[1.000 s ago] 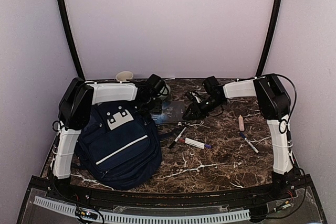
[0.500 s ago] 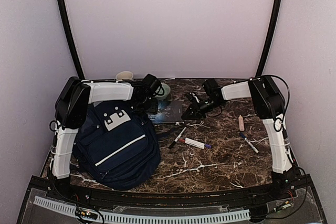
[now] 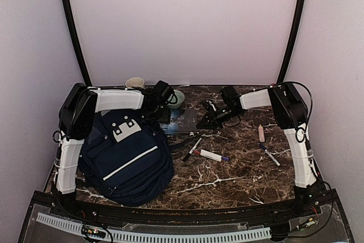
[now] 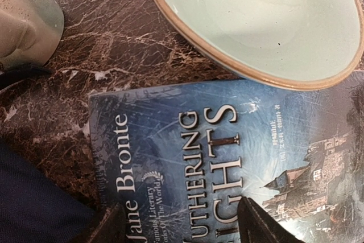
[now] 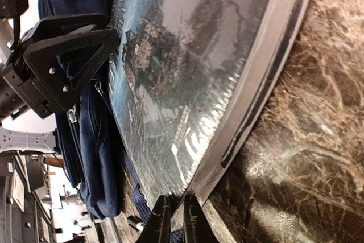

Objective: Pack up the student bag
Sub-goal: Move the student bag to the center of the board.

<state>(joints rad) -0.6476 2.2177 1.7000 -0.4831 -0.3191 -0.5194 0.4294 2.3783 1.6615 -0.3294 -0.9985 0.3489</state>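
Observation:
The student bag (image 3: 128, 157), navy with a white stripe, lies on the left of the table; part of it also shows in the right wrist view (image 5: 85, 140). Beside its top lies a blue paperback book (image 3: 182, 120), with its cover filling the left wrist view (image 4: 216, 157). My left gripper (image 4: 185, 229) hovers open over the book's title, one finger on each side. My right gripper (image 5: 177, 214) is shut on the near corner of the book (image 5: 187, 72), whose edge looks raised a little off the marble.
A pale green bowl (image 4: 256, 21) and a cup (image 4: 25, 21) stand at the back, just beyond the book. Two markers (image 3: 193, 147) (image 3: 210, 155) lie mid-table. A pinkish eraser (image 3: 261, 133) and a pen (image 3: 270, 155) lie near the right arm.
My right gripper has closed on the book's corner. The left arm shifted slightly left and back, and the bag moved a little with it.

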